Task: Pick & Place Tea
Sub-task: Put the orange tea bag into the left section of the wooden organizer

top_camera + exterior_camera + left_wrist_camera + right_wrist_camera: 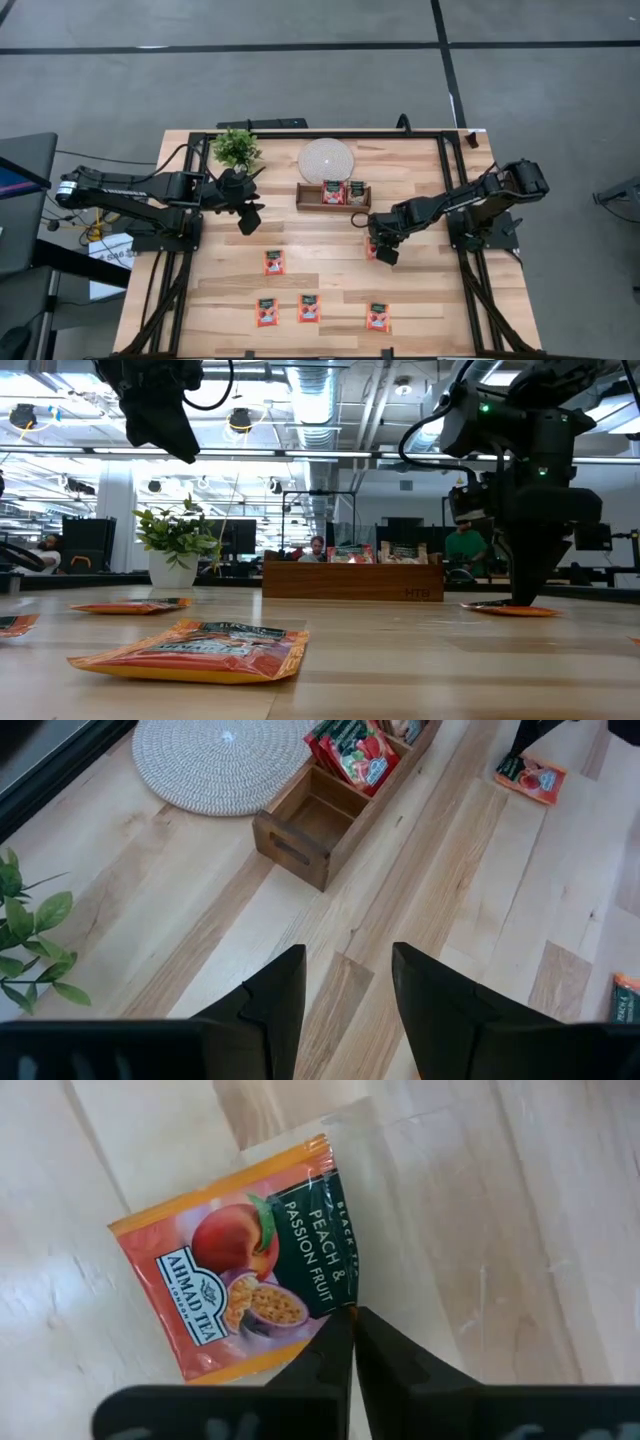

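Note:
An orange and dark-green tea packet [250,1280] lies flat on the wooden table near the right arm; it also shows as the tea packet [371,249] and the tea packet [510,609]. My right gripper [352,1320] points down at its dark-green side and is shut on it; the same right gripper [380,247] stands in front of the wooden box. The wooden box [333,195] holds two packets standing upright. My left gripper [346,982] is open and raised above the table near the plant, touching nothing. My right gripper comes from above, pointing down, and pinches the tea packet by the edge of its dark-green side [348,1295], near one corner, between the two fingertips [335,1342]. The packet still lies flat on the table [500,610].
Several more tea packets lie flat toward the near edge: one [274,262], one [267,312], one [310,308], one [378,317]. A round woven mat [326,160] and a potted plant [236,148] stand at the far side. Bare wood lies between box and packets.

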`<state>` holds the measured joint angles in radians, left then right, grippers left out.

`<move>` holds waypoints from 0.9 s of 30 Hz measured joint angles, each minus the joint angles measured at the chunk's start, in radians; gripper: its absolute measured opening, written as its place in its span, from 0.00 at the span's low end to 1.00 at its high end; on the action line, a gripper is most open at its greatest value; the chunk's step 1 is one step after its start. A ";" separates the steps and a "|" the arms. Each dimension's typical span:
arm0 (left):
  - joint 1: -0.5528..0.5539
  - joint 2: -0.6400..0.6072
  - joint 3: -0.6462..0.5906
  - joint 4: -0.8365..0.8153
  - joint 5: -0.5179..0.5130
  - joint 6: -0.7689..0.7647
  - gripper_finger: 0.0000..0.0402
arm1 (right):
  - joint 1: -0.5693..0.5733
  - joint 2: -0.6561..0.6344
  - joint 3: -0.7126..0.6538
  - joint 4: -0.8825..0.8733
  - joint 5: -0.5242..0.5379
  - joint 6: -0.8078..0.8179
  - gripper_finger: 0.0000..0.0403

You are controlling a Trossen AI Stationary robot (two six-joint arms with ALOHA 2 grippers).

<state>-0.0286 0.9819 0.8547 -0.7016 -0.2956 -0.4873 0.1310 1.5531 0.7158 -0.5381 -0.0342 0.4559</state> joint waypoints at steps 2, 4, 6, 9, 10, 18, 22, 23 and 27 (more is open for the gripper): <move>0.000 0.000 0.000 0.008 0.000 0.000 0.35 | -0.007 -0.009 -0.001 -0.001 -0.005 0.022 0.00; 0.000 0.000 0.000 0.023 0.011 0.000 0.35 | -0.009 -0.020 0.003 -0.011 -0.012 0.038 0.00; 0.000 0.000 0.000 0.035 0.034 0.000 0.35 | -0.008 -0.040 0.018 -0.014 -0.013 0.042 0.00; 0.000 0.000 0.000 0.069 0.089 -0.001 0.35 | -0.004 -0.075 0.050 -0.008 -0.010 0.050 0.00; 0.000 0.000 0.000 0.083 0.109 -0.001 0.35 | -0.001 -0.084 0.062 -0.011 -0.008 0.051 0.00; 0.000 0.000 0.000 0.209 0.207 -0.002 0.35 | 0.000 -0.140 0.200 -0.009 0.010 0.034 0.00; 0.000 0.016 0.001 0.288 0.239 0.013 0.35 | 0.000 -0.131 0.289 -0.007 0.015 -0.018 0.00; 0.000 0.023 0.001 0.303 0.250 0.023 0.35 | 0.000 -0.123 0.315 -0.002 0.022 -0.030 0.00; 0.000 0.088 0.002 0.397 0.298 0.035 0.35 | -0.002 -0.118 0.389 0.013 0.067 -0.082 0.00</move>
<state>-0.0285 1.0697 0.8563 -0.3051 0.0027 -0.4528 0.1285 1.4349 1.1045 -0.5254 0.0329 0.3738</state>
